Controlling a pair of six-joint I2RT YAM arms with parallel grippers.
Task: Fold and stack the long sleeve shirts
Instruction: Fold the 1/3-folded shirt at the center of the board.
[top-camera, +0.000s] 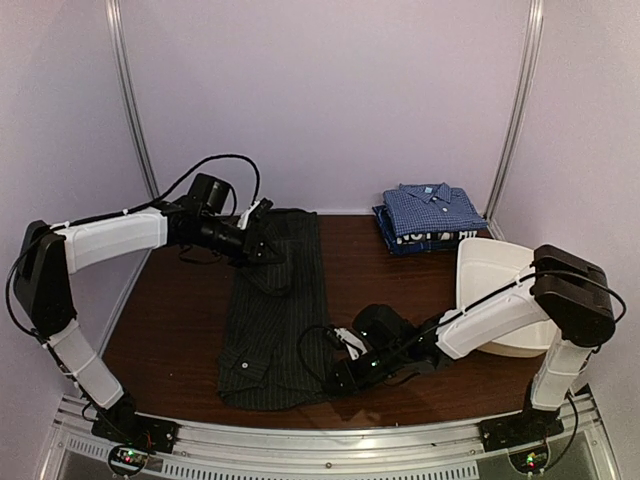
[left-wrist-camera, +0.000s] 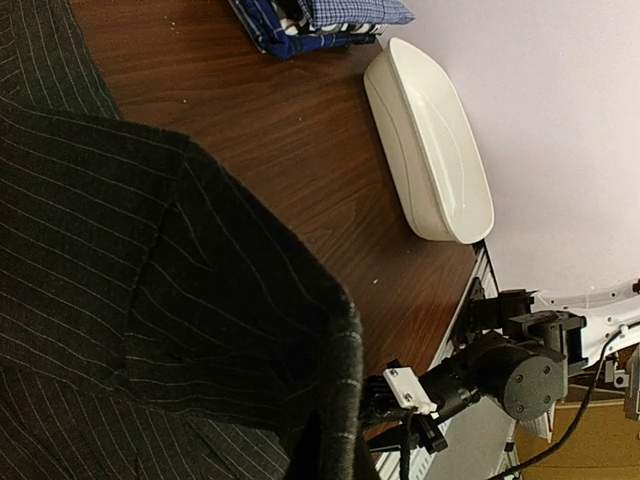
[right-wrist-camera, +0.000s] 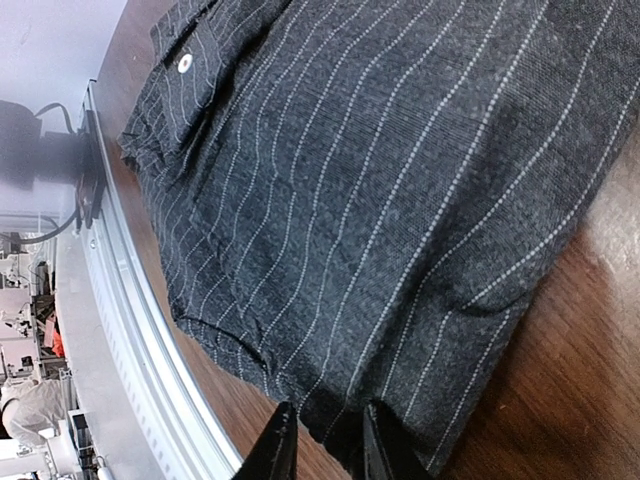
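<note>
The dark charcoal pinstriped shirt (top-camera: 270, 320) lies lengthwise down the table, collar end farthest from the arms. My left gripper (top-camera: 262, 243) is shut on a raised fold of the shirt at its far end. In the left wrist view that cloth (left-wrist-camera: 150, 250) rises between the left gripper's (left-wrist-camera: 335, 462) fingers. My right gripper (top-camera: 340, 380) is at the shirt's near right corner. In the right wrist view its jaws (right-wrist-camera: 330, 450) stand apart astride the hem of the shirt (right-wrist-camera: 400, 180), which lies flat there. A folded blue checked shirt (top-camera: 432, 208) tops a folded navy one (top-camera: 425, 240) at the back right.
A white oblong tub (top-camera: 490, 280) stands on the right side of the table, beside my right arm. The metal rail (right-wrist-camera: 130, 330) at the table's near edge runs just on the near side of the right gripper. Bare wood (top-camera: 170, 320) shows left of the shirt.
</note>
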